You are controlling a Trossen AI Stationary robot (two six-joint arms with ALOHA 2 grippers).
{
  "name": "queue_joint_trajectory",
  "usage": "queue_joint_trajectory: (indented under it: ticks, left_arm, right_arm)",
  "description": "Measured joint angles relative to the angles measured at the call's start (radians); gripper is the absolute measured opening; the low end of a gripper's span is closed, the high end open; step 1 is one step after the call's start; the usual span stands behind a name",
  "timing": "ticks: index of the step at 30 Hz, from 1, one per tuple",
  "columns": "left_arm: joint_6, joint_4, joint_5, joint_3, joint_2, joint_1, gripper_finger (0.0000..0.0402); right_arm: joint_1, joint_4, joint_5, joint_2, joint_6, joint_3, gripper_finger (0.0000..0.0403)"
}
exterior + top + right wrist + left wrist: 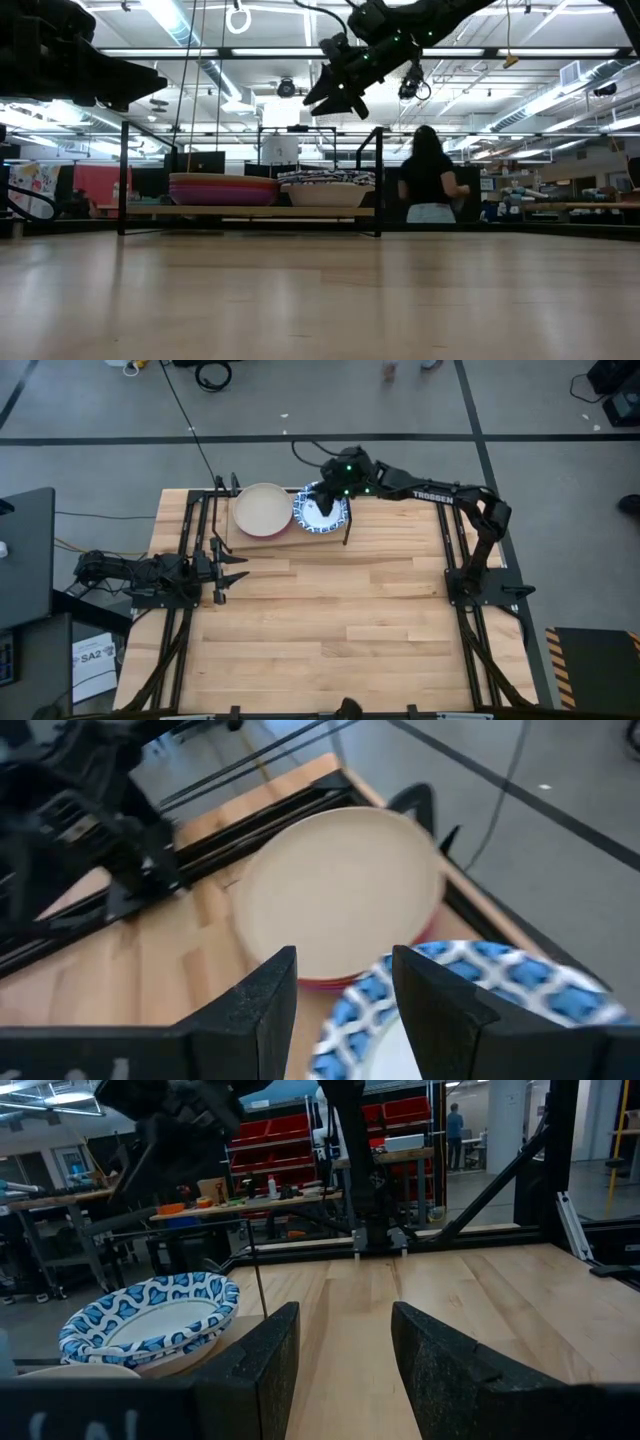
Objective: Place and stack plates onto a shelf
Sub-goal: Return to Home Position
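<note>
Right claw (pixel 342 960) hangs above the light wooden shelf in its black metal frame (pixel 250 211), fingers partly open, holding nothing. Directly below it sits the stack of blue-and-white patterned plates (pixel 322 515), and just beside that the beige-topped stack of round plates (pixel 262 510). Left claw (pixel 345 1315) waits parted and empty at the wooden tabletop's (pixel 330 620) left side. You should rise straight up first, then retract, keeping clear of the frame's posts and the plate rims.
</note>
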Motion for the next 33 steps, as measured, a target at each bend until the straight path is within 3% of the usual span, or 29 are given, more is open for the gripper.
queue_joint_trajectory:
  ticks: [13,19,28,33]
  left_arm:
    - [-0.038,0.000,0.000,0.000,0.000,0.000,0.0167]
    - [-0.042,-0.001,0.000,0.000,0.000,0.000,0.0167]
    - [-0.042,-0.001,0.000,0.000,0.000,0.000,0.0167]
    - [-0.044,-0.001,0.000,0.000,0.000,0.000,0.0167]
  right_arm:
    - [0.155,0.000,0.025,0.000,-0.006,0.000,0.0143]
    - [0.203,0.000,0.032,0.000,-0.009,0.000,0.0104]
    - [0.242,0.052,0.034,0.000,-0.034,0.000,0.0011]
    - [0.264,0.052,-0.007,0.000,-0.023,0.000,0.0018]
